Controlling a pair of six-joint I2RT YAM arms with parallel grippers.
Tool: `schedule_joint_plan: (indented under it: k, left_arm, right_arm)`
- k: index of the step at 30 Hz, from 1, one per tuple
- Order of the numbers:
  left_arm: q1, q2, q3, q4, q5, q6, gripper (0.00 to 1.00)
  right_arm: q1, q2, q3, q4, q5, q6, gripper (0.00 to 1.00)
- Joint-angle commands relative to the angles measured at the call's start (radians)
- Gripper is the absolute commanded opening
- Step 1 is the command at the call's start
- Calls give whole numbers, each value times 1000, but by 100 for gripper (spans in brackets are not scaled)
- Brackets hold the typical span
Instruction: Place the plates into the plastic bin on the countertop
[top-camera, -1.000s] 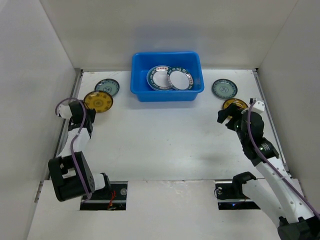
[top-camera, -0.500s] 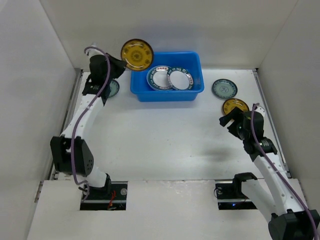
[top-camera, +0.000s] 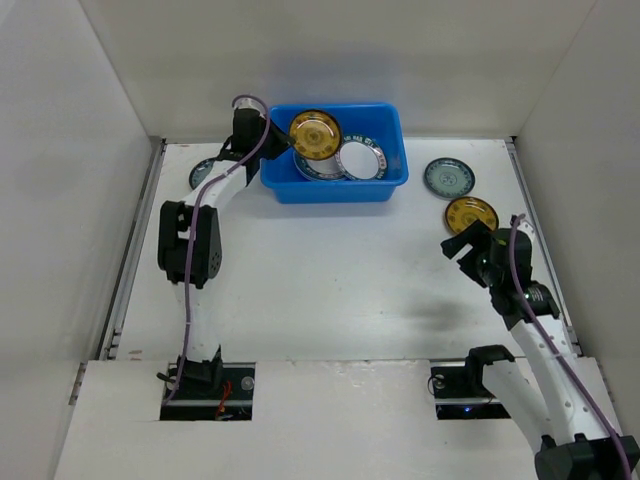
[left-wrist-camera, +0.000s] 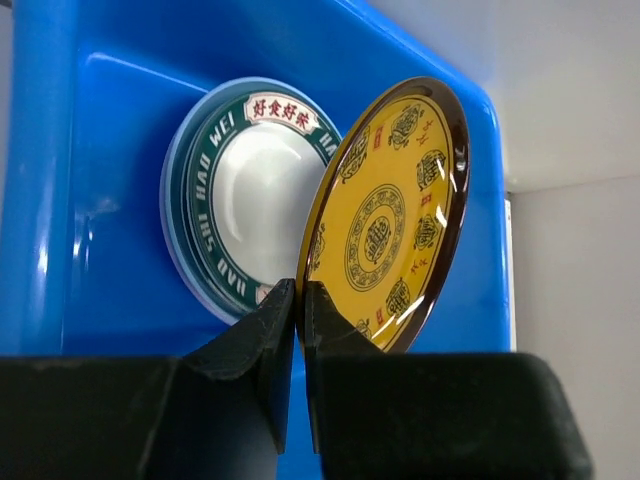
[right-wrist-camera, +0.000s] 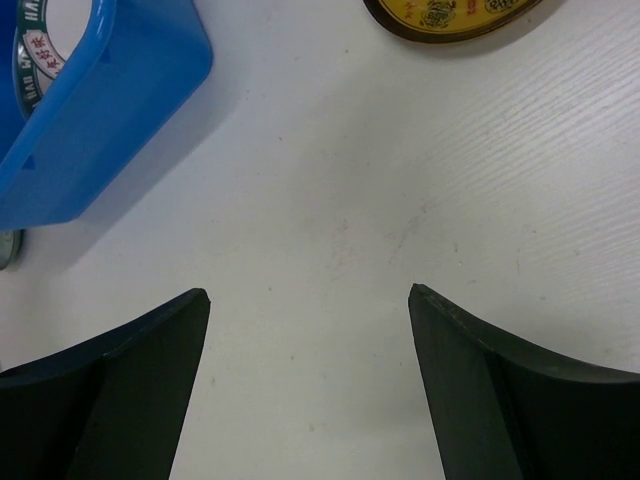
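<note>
In the top view, the left gripper (top-camera: 282, 140) is reaching over the left rim of the bright blue rectangular plastic bin (top-camera: 335, 192). It is holding a small yellow-brown patterned round plate (top-camera: 315, 134) tilted above two white plates with dark patterned rims (top-camera: 360, 160), which are lying inside the bin. A small teal-green patterned plate (top-camera: 448, 177) and a second yellow-brown plate (top-camera: 470, 214) are lying on the white matte countertop (top-camera: 320, 280) to the right of the bin. The right gripper (top-camera: 462, 247) is hovering near the second yellow-brown plate.

The left wrist view is showing what the top view hides. The fingers are pinched narrowly on the held plate's lower edge, and the plate is standing steeply in front of a white plate.

The right wrist view is showing its fingers spread wide and holding nothing. The second yellow-brown plate is apart from them at the top edge.
</note>
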Motion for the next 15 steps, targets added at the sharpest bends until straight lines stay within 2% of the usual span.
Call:
schedule_joint_plan:
  k: [1,9,15]
  left_arm:
    - [-4,31,119,91,20,20,5]
    - [-24,192,218,73,13,43,10]
    - [-26,247,265,42,8,70,18]
  right_arm:
    - [-13,-31,-9,-37,8,41,86]
    - [-130,-33,-66,-51,-28,153,85]
    - [-315,35,-92,38,-71,208,85]
